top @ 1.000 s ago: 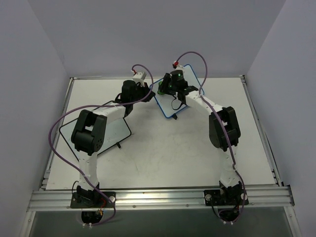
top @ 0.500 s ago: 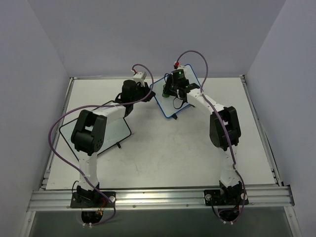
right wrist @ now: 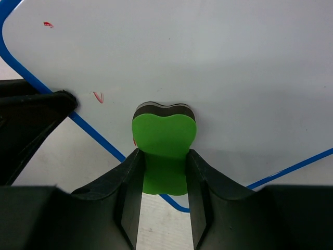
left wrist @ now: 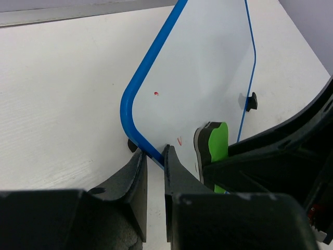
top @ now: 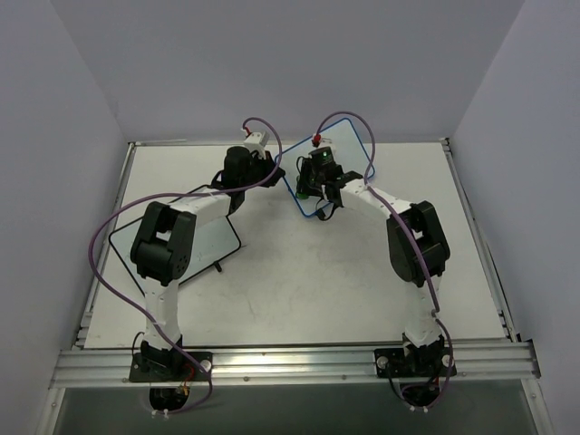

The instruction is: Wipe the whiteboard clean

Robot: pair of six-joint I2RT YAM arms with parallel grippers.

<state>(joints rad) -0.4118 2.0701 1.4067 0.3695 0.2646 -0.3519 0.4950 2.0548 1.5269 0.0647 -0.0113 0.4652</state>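
The blue-framed whiteboard [top: 352, 149] stands tilted at the back middle of the table. My left gripper [top: 272, 174] is shut on its blue frame [left wrist: 136, 86] near the lower left corner, and the frame passes between the fingers [left wrist: 171, 169]. My right gripper [right wrist: 164, 172] is shut on a green eraser [right wrist: 164, 136] with a black pad, pressed flat on the board's lower part. The eraser also shows in the left wrist view [left wrist: 214, 146]. Small red marks [right wrist: 98, 96] remain near the left edge, with another [right wrist: 48, 24] higher up. Two black feet show.
A larger black-framed whiteboard [top: 213, 237] lies flat at the left under my left arm. Grey walls enclose the table on three sides. A metal rail [top: 290, 362] runs along the near edge by the arm bases.
My right gripper has slid the eraser down the board toward its near lower edge. The left gripper has stayed clamped on the frame.
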